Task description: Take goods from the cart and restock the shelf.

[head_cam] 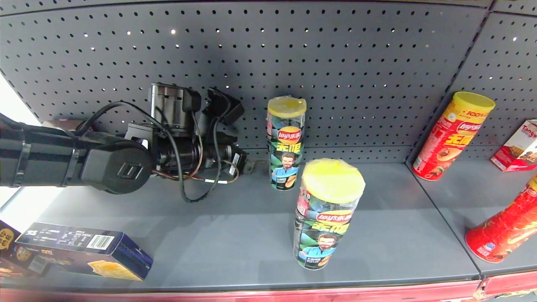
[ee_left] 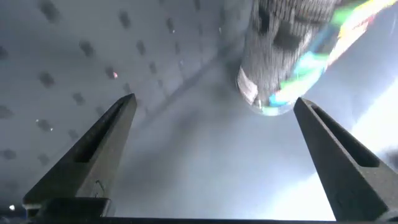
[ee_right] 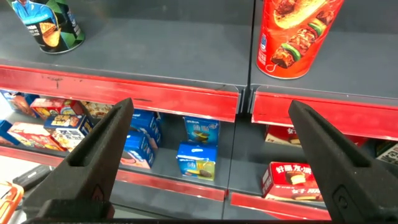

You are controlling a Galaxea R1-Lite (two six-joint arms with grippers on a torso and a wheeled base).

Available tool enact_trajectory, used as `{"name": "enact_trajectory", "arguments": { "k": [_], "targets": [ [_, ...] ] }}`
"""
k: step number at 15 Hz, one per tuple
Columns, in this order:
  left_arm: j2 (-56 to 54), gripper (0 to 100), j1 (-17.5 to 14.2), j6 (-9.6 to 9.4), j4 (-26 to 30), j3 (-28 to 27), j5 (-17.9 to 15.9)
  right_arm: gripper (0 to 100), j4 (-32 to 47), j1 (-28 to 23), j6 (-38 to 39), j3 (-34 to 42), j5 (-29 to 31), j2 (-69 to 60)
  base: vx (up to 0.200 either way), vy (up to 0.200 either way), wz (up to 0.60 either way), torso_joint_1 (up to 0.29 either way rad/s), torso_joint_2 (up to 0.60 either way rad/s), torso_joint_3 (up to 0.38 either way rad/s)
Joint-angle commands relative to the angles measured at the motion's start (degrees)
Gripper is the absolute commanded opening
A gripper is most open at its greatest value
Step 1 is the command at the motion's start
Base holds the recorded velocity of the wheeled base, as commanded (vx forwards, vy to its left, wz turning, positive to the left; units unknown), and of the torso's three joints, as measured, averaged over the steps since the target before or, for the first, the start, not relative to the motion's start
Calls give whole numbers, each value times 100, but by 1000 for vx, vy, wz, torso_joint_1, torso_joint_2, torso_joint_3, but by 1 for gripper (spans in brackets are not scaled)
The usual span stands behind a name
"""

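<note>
Two green chip cans with yellow lids stand upright on the grey shelf [head_cam: 218,235]. One can [head_cam: 286,144] is near the pegboard back, the other [head_cam: 327,216] nearer the front edge. My left gripper [head_cam: 251,164] hovers low over the shelf just left of the back can. In the left wrist view this gripper [ee_left: 214,102] is open and empty, with the back can [ee_left: 277,62] a little beyond its fingertips. My right gripper [ee_right: 210,106] is open and empty below the shelf's red front edge [ee_right: 155,93], where the front green can [ee_right: 53,28] also shows.
A blue box [head_cam: 88,251] lies at the shelf's front left. Red chip cans [head_cam: 453,136] [head_cam: 503,233] and a red box [head_cam: 516,149] occupy the neighbouring bay on the right. Lower shelves hold several boxed goods [ee_right: 199,149]. A grey pegboard [head_cam: 335,63] backs the shelf.
</note>
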State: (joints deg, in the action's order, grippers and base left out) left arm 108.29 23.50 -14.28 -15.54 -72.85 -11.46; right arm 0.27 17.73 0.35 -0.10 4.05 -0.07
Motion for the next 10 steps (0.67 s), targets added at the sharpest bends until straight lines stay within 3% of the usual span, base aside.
{"name": "enact_trajectory", "arguments": {
  "k": [1, 3, 10],
  "targets": [
    [280, 100, 111, 21, -291, -36, 258, 100, 0, 3, 0, 1, 0, 7, 0, 0, 0, 0, 0, 0],
    [421, 100, 137, 39, -406, -98, 434, 100, 0, 3, 0, 1, 0, 7, 0, 0, 0, 0, 0, 0],
    [377, 100, 58, 48, -414, -10, 531, 100, 0, 3, 0, 1, 0, 7, 0, 0, 0, 0, 0, 0]
  ]
}}
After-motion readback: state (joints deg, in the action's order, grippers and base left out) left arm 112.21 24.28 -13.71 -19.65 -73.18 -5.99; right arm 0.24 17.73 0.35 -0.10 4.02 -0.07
